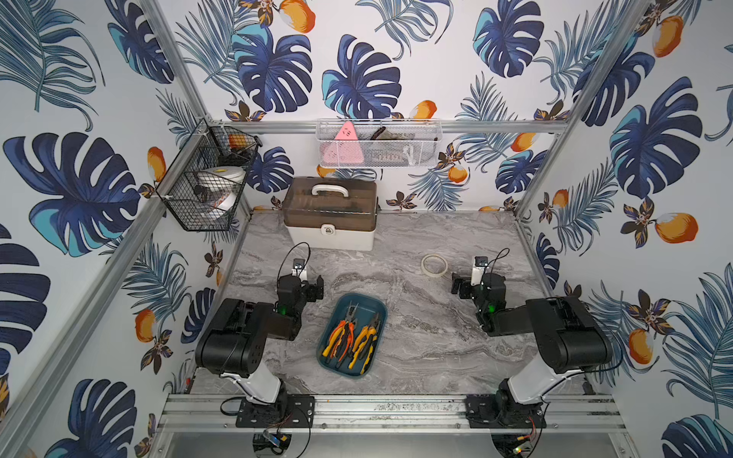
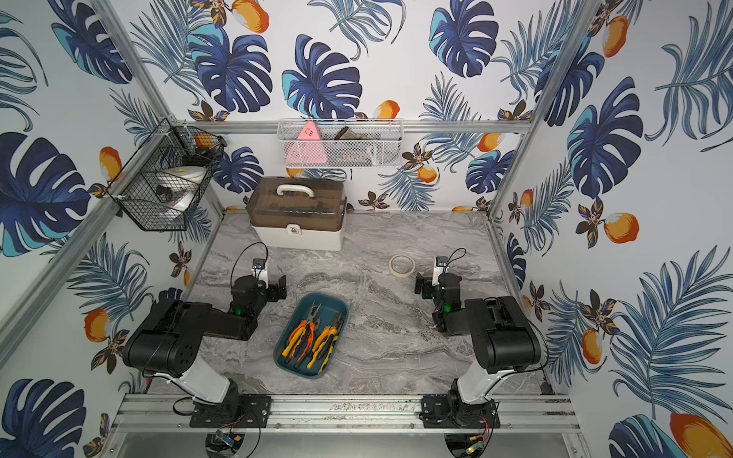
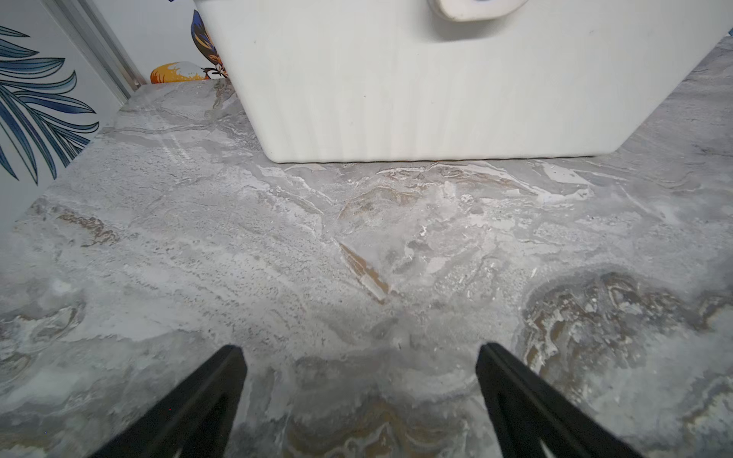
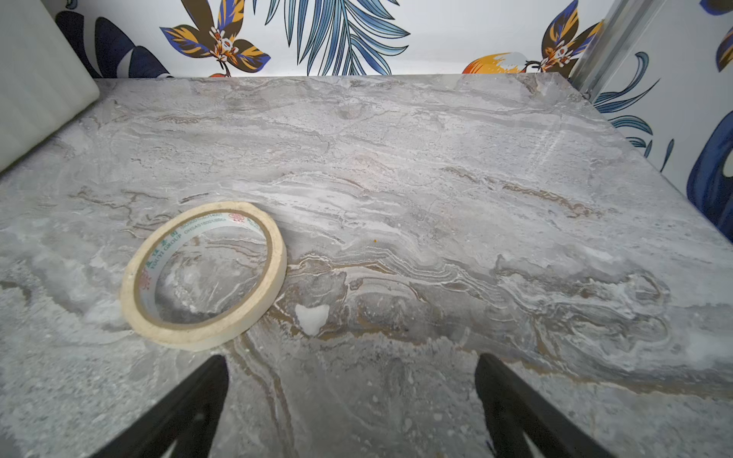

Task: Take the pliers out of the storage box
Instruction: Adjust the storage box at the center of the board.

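Nearest us, the pliers (image 1: 344, 333) lie heaped in the storage box (image 1: 371, 304) on the table (image 1: 416, 337), long axis running near-to-far, noses pointing away. Just beyond, the left gripper (image 3: 361, 351) hangs spread and empty, closer to the box than the right gripper (image 4: 353, 361), equally spread, by the tape roll (image 4: 190, 337).

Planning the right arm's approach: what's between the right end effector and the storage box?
Between right end effector and storage box: only bare tabletop, seen in both top views; tape roll lies off that line.
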Tool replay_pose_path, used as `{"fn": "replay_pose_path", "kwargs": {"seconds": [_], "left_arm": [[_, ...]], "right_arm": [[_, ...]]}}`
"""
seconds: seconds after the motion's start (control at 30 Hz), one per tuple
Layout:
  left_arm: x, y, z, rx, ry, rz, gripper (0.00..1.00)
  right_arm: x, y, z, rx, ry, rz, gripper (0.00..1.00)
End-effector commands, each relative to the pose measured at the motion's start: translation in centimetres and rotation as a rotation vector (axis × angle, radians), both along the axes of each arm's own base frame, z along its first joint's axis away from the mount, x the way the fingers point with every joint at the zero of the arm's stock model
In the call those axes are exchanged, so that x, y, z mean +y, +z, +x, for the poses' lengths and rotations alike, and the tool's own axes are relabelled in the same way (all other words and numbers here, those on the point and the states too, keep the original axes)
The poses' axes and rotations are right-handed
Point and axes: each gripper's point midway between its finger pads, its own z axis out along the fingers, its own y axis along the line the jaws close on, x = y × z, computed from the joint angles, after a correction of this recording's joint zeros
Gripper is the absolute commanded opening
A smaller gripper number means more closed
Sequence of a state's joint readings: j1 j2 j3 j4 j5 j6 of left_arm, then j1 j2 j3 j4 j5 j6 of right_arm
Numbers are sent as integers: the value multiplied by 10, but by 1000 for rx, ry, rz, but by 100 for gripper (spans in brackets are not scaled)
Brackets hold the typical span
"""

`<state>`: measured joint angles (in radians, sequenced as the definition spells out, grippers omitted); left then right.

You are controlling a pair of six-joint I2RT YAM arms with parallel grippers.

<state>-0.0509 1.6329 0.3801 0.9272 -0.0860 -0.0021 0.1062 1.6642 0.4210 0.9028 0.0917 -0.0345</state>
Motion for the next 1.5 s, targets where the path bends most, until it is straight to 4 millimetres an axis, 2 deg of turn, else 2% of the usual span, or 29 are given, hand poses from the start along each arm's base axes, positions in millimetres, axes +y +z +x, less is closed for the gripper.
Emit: {"fn": "replay_pose_path", "kwargs": {"seconds": [0.0, 0.87, 0.97, 1.03, 1.1, 1.17, 1.2, 1.27, 1.3, 1.33, 1.4, 1.47], "left_arm": [[1, 8, 4, -32, 11, -5, 99], [1, 8, 4, -32, 10, -5, 99], [0, 10, 4, -40, 3, -4, 99], [-21, 17, 1, -50, -126, 0, 99], [-22, 33, -4, -93, -128, 0, 99], [-25, 45, -3, 14, -105, -32, 99], [-25, 60, 3, 69, -72, -89, 99], [-50, 82, 9, 125, -155, -174, 99], [-65, 90, 9, 146, -185, -242, 99], [-81, 95, 8, 173, -214, -322, 99], [-117, 96, 0, 263, -292, -420, 99], [-152, 90, -12, 339, -358, -398, 99]], "right_arm": [[1, 4, 2, -15, 6, 1, 100], [1, 4, 2, -15, 5, 1, 100], [0, 11, 1, -47, -5, -5, 100], [3, 26, -4, -74, -16, -41, 100], [9, 43, -10, -80, -37, -102, 100], [35, 64, -12, -112, 20, -191, 100], [51, 77, -15, -129, 55, -241, 100], [87, 92, -22, -104, 132, -295, 100], [104, 106, -22, -89, 160, -292, 100], [117, 109, -24, -33, 183, -295, 100], [127, 118, -21, 64, 154, -243, 100], [134, 119, -18, 132, 148, -193, 100]]}}
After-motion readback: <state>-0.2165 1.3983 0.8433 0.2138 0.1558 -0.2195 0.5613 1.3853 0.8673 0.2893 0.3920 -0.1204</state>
